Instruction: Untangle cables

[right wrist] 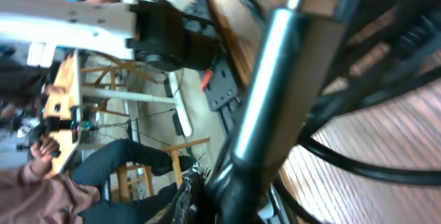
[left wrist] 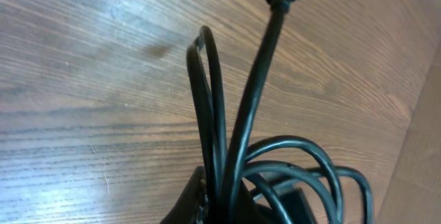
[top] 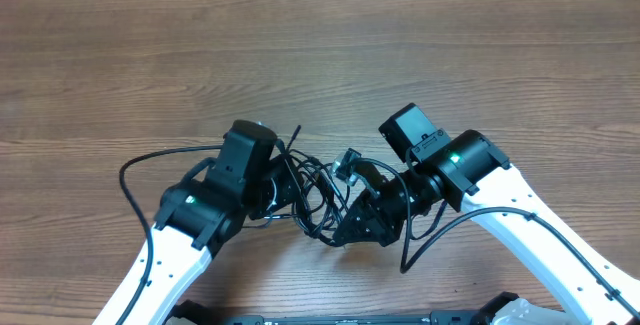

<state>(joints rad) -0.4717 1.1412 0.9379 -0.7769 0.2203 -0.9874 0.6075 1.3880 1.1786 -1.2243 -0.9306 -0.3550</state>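
Overhead: black cables (top: 318, 187), one coiled bundle, wooden table (top: 120, 65); left end effector (top: 280, 183) clamped on its loops, right end effector (top: 350, 227) closed on a strand

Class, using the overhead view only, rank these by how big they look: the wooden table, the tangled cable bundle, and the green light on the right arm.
1. wooden table, which fills nearly the whole view
2. cable bundle, a small tangle
3. green light, just a tiny dot
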